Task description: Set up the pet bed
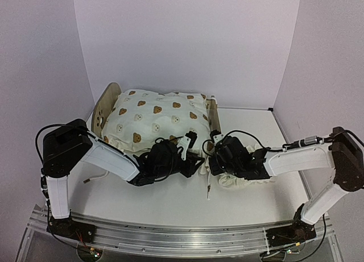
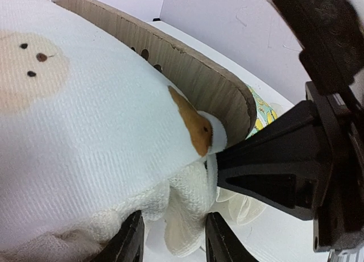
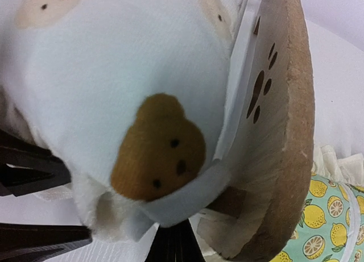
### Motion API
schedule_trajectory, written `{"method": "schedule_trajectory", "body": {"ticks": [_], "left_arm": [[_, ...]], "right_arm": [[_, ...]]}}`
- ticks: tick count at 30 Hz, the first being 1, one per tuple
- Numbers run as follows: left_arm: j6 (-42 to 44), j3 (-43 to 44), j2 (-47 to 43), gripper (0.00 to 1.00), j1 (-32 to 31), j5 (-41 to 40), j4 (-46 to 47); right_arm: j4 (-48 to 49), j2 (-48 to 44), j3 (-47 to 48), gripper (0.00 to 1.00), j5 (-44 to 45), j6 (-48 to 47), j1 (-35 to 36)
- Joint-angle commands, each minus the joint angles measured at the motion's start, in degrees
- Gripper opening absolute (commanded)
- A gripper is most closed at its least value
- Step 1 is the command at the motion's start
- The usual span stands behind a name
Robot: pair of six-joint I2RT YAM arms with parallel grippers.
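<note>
Bed [image 1: 104, 103] at back-centre of counter [image 1: 170, 199] under cushion [image 1: 156, 117]; right tool [image 3: 170, 245] pinched shut on tie [image 3: 187, 202], left tool [image 2: 173, 242] half-open round hem [image 2: 182, 228]: best to tug gently outward, seating cushion square against board [image 3: 278, 131].

Top view: bright, flat, diffuse light from above, slight lilac cast; walls [image 1: 182, 40] and table [image 1: 170, 199] close to blown out. Shadows soft, only under left arm [image 1: 108, 157], right arm [image 1: 296, 159] and along the near side of the cushion [image 1: 153, 117]. Barrel distortion bows the near rail [image 1: 182, 239]. Mild grain, focus OK. Left wrist: cushion weave sharp mid-frame, glare on its left part; left gripper [image 2: 173, 242] at bottom underexposed, no detail. Right wrist: too close, everything soft; pet bed [image 3: 278, 103] wood grain smeared, lemon pillow [image 3: 330, 216] at right blurred, dark shadow under the cushion fold
</note>
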Motion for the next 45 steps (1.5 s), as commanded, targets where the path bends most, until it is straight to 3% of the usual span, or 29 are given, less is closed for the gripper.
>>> {"method": "schedule_trajectory", "body": {"ticks": [1,11,15,24,38,45], "left_arm": [[1.2,2.2,1.5,0.38,0.6,-0.6,2.2],[0.1,-0.3,-2.0,0.38,0.5,-1.0,1.0],[-0.3,-2.3,-3.9,0.38,0.6,-0.8,0.8],[-0.6,-4.4,-5.8,0.38,0.5,-0.3,0.0],[-0.6,-8.4,-12.2,0.38,0.6,1.5,-3.1],[1.2,-8.7,-15.9,0.38,0.5,2.0,-7.4]], "right_arm": [[5.5,0.5,-1.4,0.0,-7.1,-1.0,-2.6],[14.4,2.9,-5.0,0.0,-16.7,-4.4,-5.2],[16.9,2.6,-5.8,0.0,-16.9,-5.3,-5.5],[32.9,4.5,-10.6,0.0,-17.5,-10.4,-5.5],[50.7,7.8,-15.5,0.0,-32.1,-14.2,-6.9],[52.6,6.9,-15.7,0.0,-36.7,-13.6,-7.1]]}}
